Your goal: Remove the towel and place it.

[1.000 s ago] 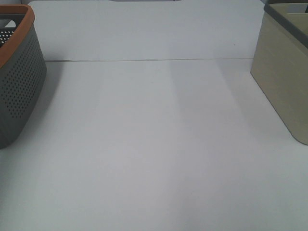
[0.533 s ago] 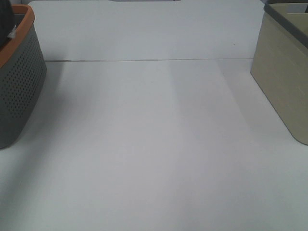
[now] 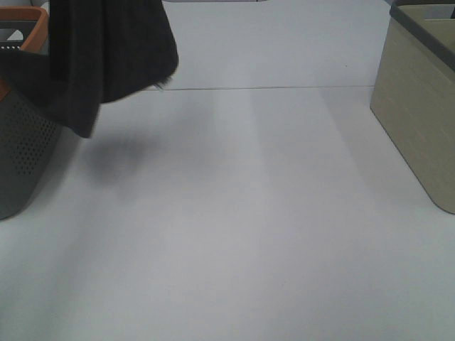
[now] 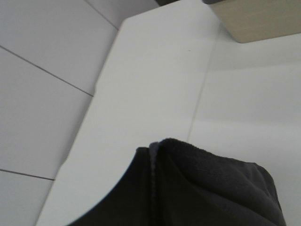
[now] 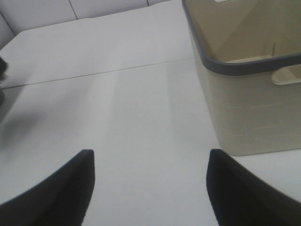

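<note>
The towel [image 3: 106, 57] is seen hanging in folds over the rim of the grey basket [image 3: 21, 156] on the left. It is mostly lifted out, though whether its lower edge is clear of the basket cannot be told. The left claw is hidden behind the cloth in its wrist view, so its grip cannot be told; the towel is probably pinched there. The right claw [image 5: 149, 157] is held spread and empty above the bare surface [image 3: 249, 227], near the beige basket [image 3: 419, 121]. Removal is judged nearly done; the placing is left.
</note>
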Robot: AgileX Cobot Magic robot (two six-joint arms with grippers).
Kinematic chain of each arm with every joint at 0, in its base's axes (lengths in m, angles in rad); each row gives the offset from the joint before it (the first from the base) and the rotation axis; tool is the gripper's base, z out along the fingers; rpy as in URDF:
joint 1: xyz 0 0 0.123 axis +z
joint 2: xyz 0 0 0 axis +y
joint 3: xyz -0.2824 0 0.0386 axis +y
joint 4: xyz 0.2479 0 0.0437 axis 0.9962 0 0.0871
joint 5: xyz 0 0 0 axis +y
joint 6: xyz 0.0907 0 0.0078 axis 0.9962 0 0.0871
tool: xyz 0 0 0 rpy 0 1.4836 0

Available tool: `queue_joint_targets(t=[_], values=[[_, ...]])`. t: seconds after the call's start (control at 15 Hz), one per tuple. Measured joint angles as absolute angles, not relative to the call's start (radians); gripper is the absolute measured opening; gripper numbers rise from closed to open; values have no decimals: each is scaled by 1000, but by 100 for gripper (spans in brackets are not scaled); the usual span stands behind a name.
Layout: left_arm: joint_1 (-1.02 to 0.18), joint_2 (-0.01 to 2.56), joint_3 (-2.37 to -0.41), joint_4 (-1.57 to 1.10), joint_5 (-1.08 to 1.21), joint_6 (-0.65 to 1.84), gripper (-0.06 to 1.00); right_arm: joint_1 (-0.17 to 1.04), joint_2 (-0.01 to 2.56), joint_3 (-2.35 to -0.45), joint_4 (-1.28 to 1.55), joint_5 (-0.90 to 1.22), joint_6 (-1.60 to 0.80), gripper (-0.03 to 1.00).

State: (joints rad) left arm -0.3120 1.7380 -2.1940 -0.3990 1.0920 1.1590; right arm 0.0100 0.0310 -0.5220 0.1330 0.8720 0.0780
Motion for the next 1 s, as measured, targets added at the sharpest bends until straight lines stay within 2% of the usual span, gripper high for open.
queue_joint_targets(t=[0.2, 0.4, 0.73, 1.0], values=[[-400, 1798, -2194, -381, 1116, 1160, 0, 10, 161, -522, 343, 838, -151, 68], [-437, 1819, -2194, -372, 1126, 1160, 0, 10, 292, -522, 565, 836, -404, 68], [-472, 1844, -2194, -362, 1136, 1162, 0, 10, 523, -522, 900, 761, -865, 68], [-475, 1848, -2194, -362, 1135, 1316, 0, 10, 727, -522, 1177, 742, -1161, 68]])
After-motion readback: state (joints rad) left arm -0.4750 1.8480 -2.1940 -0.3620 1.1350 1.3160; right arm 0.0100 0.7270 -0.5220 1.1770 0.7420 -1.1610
